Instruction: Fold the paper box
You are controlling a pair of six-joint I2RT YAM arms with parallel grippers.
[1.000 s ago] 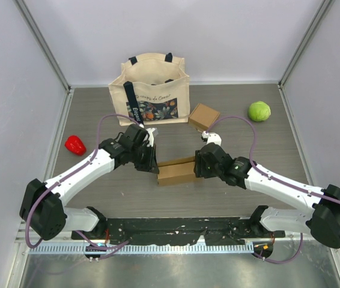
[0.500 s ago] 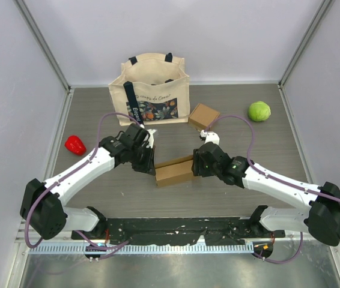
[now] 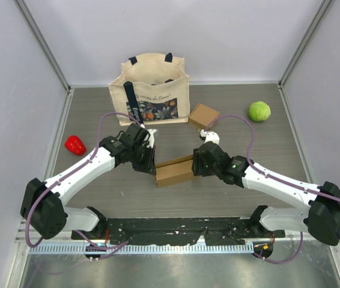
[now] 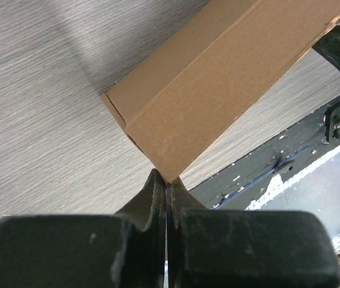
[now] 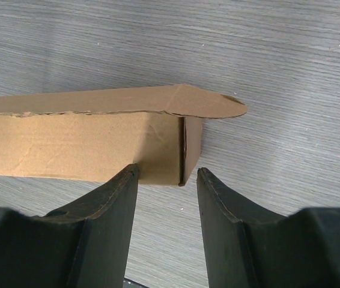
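The paper box, long, plain matte brown cardboard with sharp creases and a rounded flap open at one end, is held up above the table well in front of the tote bag. The left end effector has its fingers pressed together, tips touching the box's corner. The right end effector stands with jaws apart at the flap end. The table is grey with a fine wood grain, and pale smooth walls enclose it. The bag is cream canvas with navy handles and a floral print; its lettering is too small to read.
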